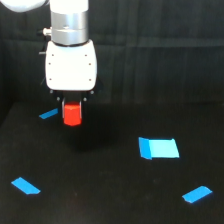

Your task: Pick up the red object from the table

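The red object [72,115] is a small red-orange block hanging directly under the white gripper [72,103]. Its top sits between the short dark fingers, which close against it. The block looks raised a little above the black table [100,195], with a faint dark shadow on the surface below it and slightly toward the exterior view's right. The gripper's white body and silver wrist stand upright above the block, in the upper left of the exterior view.
Several blue tape pieces lie on the table: a small strip [48,114] just left of the block, a large rectangle [159,148] at centre right, one [25,185] at lower left and one [197,194] at lower right. A black backdrop rises behind.
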Controlling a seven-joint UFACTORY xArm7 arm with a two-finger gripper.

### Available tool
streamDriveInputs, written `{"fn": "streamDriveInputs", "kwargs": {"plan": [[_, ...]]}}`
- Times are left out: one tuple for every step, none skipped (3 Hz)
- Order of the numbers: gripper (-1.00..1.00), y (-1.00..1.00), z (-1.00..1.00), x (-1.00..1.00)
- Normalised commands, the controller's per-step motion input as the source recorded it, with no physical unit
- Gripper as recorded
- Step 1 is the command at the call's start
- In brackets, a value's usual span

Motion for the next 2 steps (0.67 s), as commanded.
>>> {"fn": "streamDriveInputs", "kwargs": {"plan": [[-0.98, -0.09, 0.59, -0.11], [-1.00, -0.16, 0.52, -0.09]]}}
